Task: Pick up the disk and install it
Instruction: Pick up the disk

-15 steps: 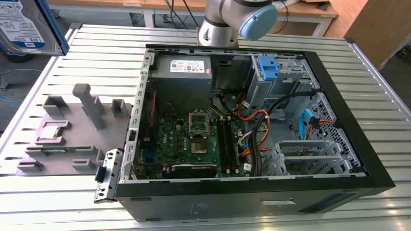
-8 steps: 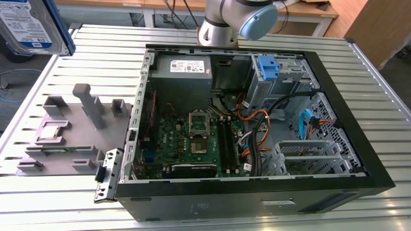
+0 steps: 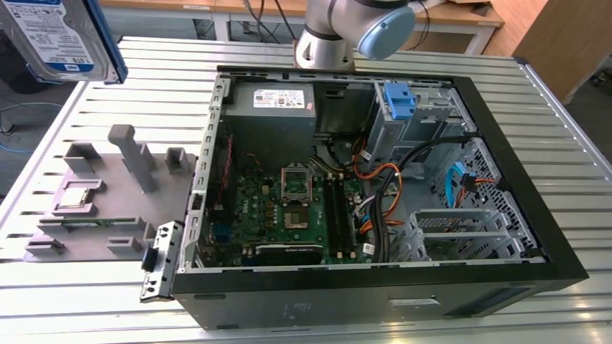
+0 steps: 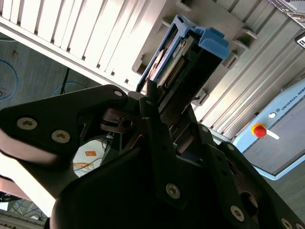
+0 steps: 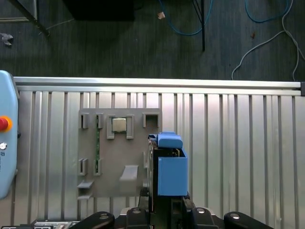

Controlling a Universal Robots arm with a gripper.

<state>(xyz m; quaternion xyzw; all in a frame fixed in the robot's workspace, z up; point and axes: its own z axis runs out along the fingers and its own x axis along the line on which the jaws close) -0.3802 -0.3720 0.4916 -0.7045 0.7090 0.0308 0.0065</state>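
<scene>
The disk [image 3: 56,34] hangs high above the table at the exterior view's left, its white-and-blue label facing the camera and its blue frame along the edge. In the first wrist view the disk [image 5: 170,168] is seen edge-on, held over the grey fixture plate [image 5: 114,164], and my gripper [image 5: 164,210] is shut on its near end. In the second wrist view the black fingers [image 4: 151,102] clamp the disk [image 4: 183,59] from both sides, with its connector end pointing away.
The open computer case [image 3: 535,236] lies on the slatted metal table [image 3: 574,143], with a blue bracket [image 3: 397,100] in its drive bay. The grey fixture plate [image 3: 105,215] carries a small square chip [image 3: 79,195]. A pendant with a red button [image 5: 4,124] lies beside it.
</scene>
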